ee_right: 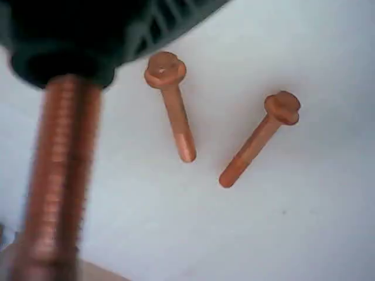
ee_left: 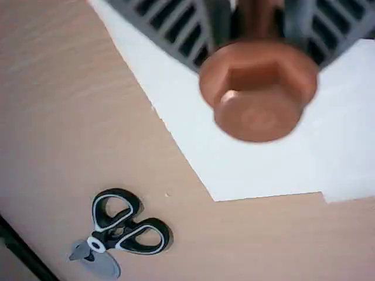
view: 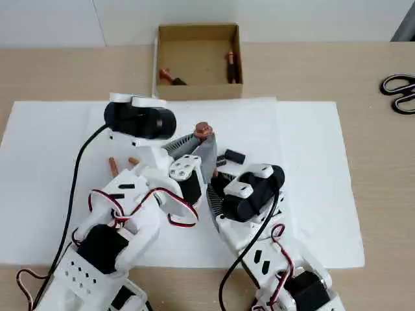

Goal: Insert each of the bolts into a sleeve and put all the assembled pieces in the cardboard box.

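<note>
My left gripper (view: 202, 135) is shut on a copper bolt (view: 203, 129) above the white paper; its hex head (ee_left: 258, 88) sticks out past the grey ribbed fingers (ee_left: 170, 23). My right gripper (view: 214, 170) meets it from the near side, shut on a black sleeve (ee_right: 58, 50). The bolt's threaded shaft (ee_right: 55, 175) sticks out of that sleeve. Two loose bolts (ee_right: 171, 102) (ee_right: 258, 137) lie on the paper, to the left of the grippers (view: 113, 166). A spare black sleeve (view: 235, 156) lies just right of my left gripper. The cardboard box (view: 198, 91) at the back holds two assembled pieces (view: 170, 77) (view: 231, 67).
White paper (view: 311, 168) covers the middle of the wooden table. Black-handled scissors (view: 399, 92) (ee_left: 120, 231) lie on the bare wood at the far right. Both arm bodies and their cables crowd the near half of the paper.
</note>
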